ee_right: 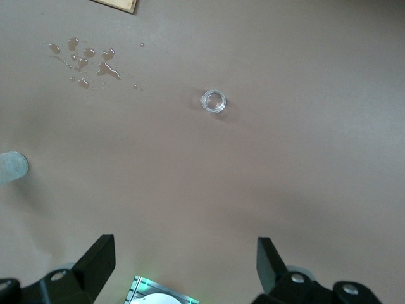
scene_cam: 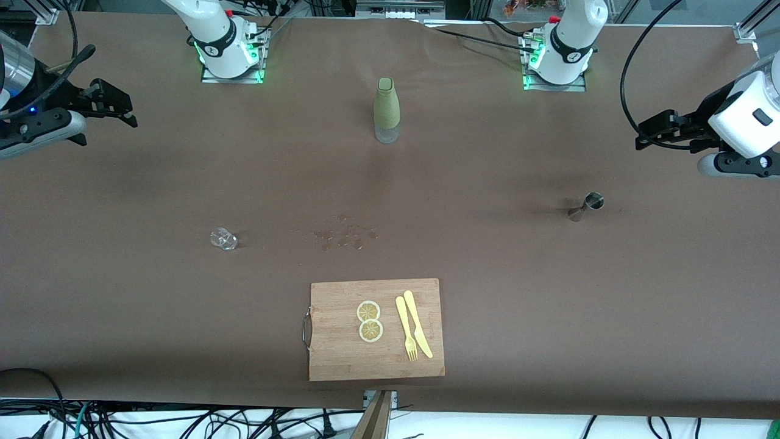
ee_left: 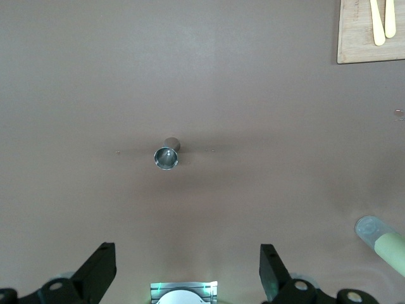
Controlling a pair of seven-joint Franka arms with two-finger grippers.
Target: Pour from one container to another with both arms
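Hovering over table ends, left gripper (ee_left: 183, 278) and right gripper (ee_right: 183, 272): fingers apart, empty; jigger (scene_cam: 588, 205), glass cup (scene_cam: 223, 238) untouched mid-table.

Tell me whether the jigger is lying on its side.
No, the jigger stands upright on the table, open mouth up, untouched.

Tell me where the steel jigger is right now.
In the front view the jigger stands on the table toward the left arm's end, apart from the green bottle and the cutting board; the open left gripper hangs above it.
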